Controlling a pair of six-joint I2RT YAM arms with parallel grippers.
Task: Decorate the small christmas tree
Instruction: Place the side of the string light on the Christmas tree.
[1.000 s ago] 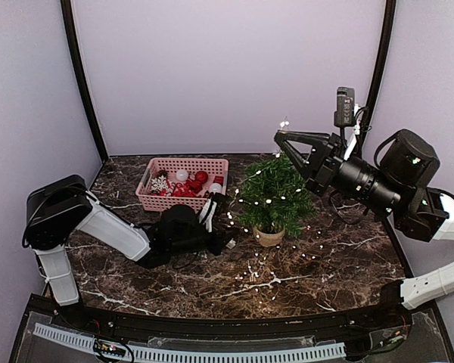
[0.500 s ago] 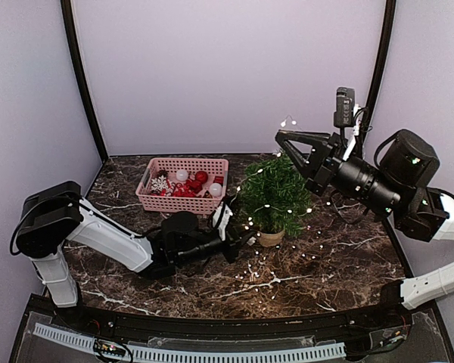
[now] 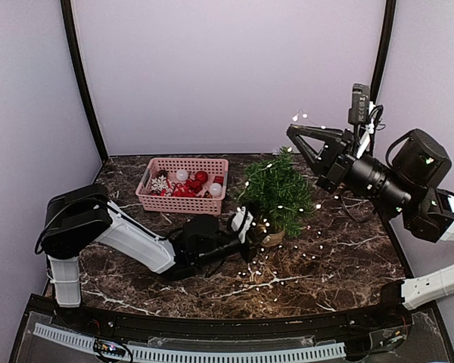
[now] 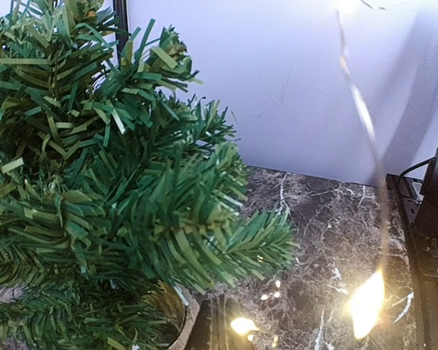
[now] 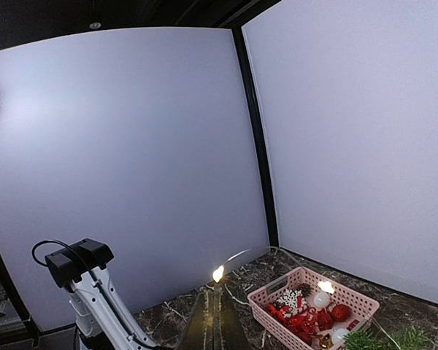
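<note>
Because the right gripper [image 3: 293, 133] has its fingers pressed together on the light string [image 3: 295, 117] high above and to the right of the small christmas tree [image 3: 276, 190], lifting further could pull the wire taut and tip the tree, which stands upright in its pot mid-table. Low against the tree's near-left side, the left gripper [image 3: 245, 220] is likewise closed, apparently pinching the same string by the pot. A sideways drag there could shove the pot or snag needles. If either pinch slips, the loops lying on the table [image 3: 348, 249] in front of the tree could tangle. Counted: one tree, one light string, two grippers, and one pink basket [image 3: 180, 204] left of the tree. It holds two white balls, one snowflake and red ornaments too clustered to count.
</note>
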